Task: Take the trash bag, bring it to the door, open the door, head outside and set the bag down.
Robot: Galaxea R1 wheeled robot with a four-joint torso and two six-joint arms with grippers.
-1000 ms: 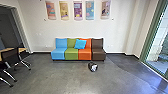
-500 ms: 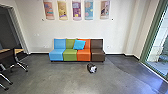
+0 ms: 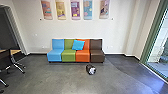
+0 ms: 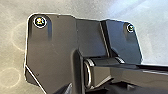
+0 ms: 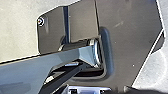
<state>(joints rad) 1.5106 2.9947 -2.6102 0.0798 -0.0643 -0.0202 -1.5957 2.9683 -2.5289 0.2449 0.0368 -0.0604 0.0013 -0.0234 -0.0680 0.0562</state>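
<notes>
Trash bag: that dark lump with the white patch [image 3: 91,69], sitting on the floor [image 3: 52,80], ahead of both grippers and well apart from them.
Grippers: honestly can't tell if left or right is wide or narrow, sorry.
Step in hand: closing in on the bag, I'd say, so pretty early on.
Doing it well: come in slow and square, stop with the bag within easy reach, then bend low. I'd go for gathered plastic up top, since a grab at the side might tear or just shove it along.
Sofa: blue, green, orange and brown seats [image 3: 97,55], just past the bag from the grippers, so don't overshoot.
Floor surface: smooth grey with a bit of shine; a light bag could slide.
Green-framed glass [image 3: 160,47]: ahead, off on the right gripper's side.
Chair [image 3: 18,64]: over on the left gripper's side, well away from the bag.
</notes>
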